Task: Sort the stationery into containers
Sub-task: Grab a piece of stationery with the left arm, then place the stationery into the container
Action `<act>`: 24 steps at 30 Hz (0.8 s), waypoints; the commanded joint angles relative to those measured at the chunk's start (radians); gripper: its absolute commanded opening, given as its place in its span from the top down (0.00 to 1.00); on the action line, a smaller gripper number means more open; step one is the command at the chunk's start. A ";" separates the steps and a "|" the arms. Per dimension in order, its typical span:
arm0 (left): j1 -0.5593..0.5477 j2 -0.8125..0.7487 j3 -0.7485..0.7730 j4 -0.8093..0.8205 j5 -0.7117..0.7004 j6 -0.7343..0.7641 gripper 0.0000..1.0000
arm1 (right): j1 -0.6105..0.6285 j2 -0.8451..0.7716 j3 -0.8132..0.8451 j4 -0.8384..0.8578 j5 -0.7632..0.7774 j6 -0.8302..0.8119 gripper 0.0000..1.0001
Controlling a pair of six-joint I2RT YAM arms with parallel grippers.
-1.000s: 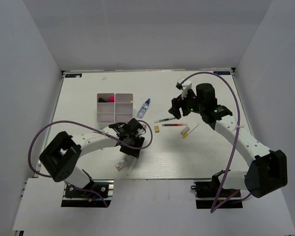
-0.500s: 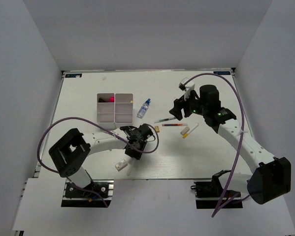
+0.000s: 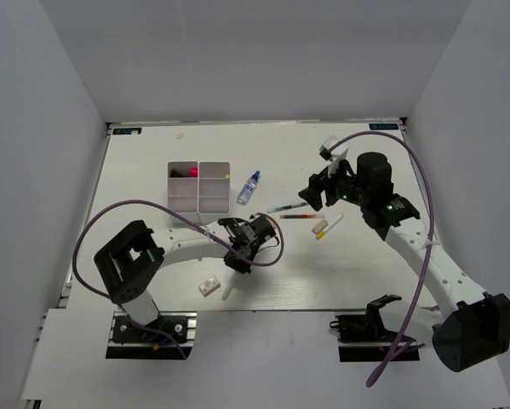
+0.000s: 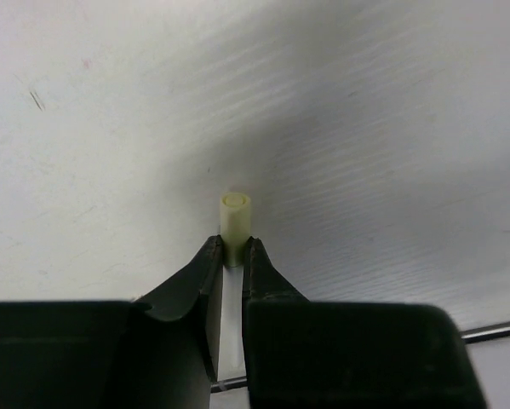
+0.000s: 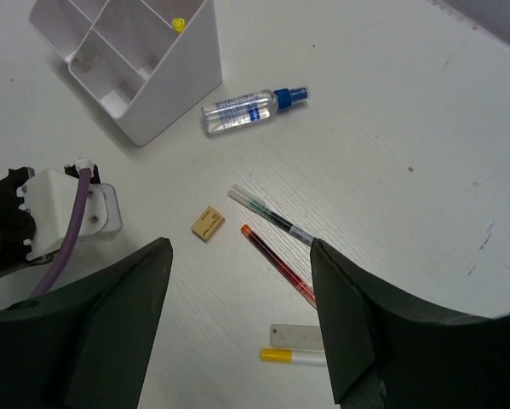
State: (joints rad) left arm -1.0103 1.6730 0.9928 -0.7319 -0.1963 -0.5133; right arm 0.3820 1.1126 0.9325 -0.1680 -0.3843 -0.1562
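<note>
In left gripper (image 4: 232, 260) — pale, hollow-tipped stick (image 4: 235, 213)

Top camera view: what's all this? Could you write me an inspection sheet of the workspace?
Surface: white table, faint scuffs.
Job's things: six-cell box holds a pink item and a yellow piece; green pen, red pen, yellow-ended marker, tan block, white block lie loose.
Clutter: spray bottle.
Grippers: left fingers shut on a white stick; right fingers open above the pens.
Cables: a purple cable loops from each arm.
Surroundings: grey walls on three sides.
</note>
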 commanded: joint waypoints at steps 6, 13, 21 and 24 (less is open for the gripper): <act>0.030 -0.248 0.127 0.193 -0.176 0.042 1.00 | -0.026 -0.088 -0.041 0.085 0.022 0.015 0.32; 0.068 -0.291 0.170 0.450 -0.486 0.134 1.00 | -0.034 -0.115 -0.063 0.105 0.002 0.027 0.72; 0.145 -0.263 0.096 0.926 -0.801 0.327 1.00 | -0.040 -0.119 -0.077 0.119 -0.016 0.029 0.84; 0.186 -0.202 0.105 1.094 -0.841 0.435 1.00 | -0.038 -0.119 -0.081 0.124 -0.018 0.027 0.84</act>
State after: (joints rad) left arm -0.8608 1.4364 1.0904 0.1200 -0.9161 -0.2066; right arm 0.3470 1.0111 0.8661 -0.0998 -0.3832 -0.1341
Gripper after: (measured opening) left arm 0.201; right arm 0.158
